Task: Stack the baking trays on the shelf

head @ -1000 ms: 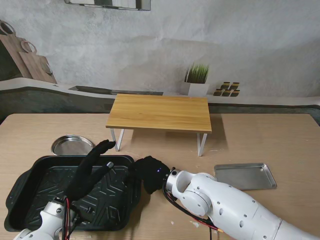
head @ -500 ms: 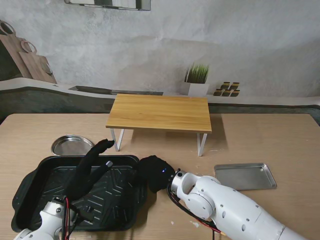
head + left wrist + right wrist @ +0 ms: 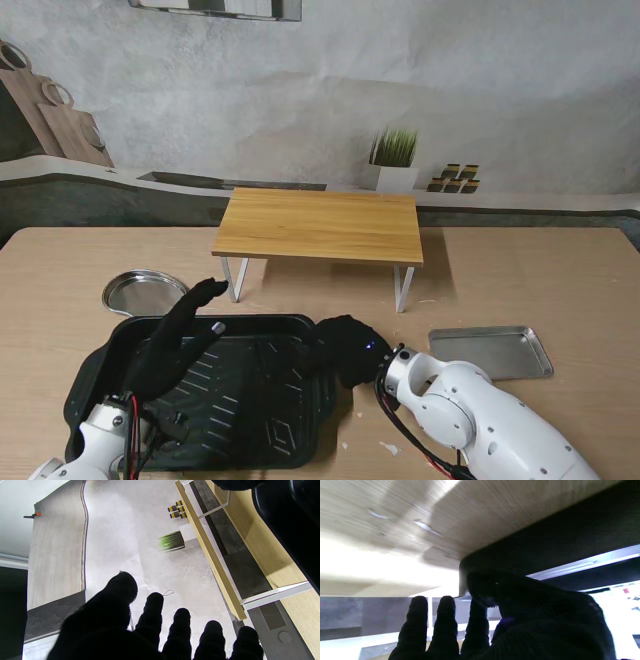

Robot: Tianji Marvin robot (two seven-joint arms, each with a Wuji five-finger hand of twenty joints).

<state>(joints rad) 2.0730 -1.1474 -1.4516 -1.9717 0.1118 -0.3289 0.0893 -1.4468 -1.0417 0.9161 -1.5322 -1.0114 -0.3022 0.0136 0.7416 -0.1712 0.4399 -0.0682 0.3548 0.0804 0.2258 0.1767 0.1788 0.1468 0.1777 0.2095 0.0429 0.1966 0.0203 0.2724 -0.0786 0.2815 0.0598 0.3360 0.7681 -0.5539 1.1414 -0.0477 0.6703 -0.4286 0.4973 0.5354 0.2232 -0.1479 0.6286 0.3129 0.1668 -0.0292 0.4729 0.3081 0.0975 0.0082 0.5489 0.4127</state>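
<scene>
Black ridged baking tray [image 3: 240, 400] nearest me, long axis left-right, right hand [image 3: 345, 350] clamped on its right rim, left hand [image 3: 180, 340] splayed empty over its left half; wooden shelf [image 3: 320, 225] lies farther, beyond the tray and to its right, top bare.

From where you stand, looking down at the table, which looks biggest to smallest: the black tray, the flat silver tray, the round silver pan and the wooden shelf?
1. black tray, though it lies nearest the camera
2. wooden shelf, close behind it
3. flat silver tray
4. round silver pan
</scene>
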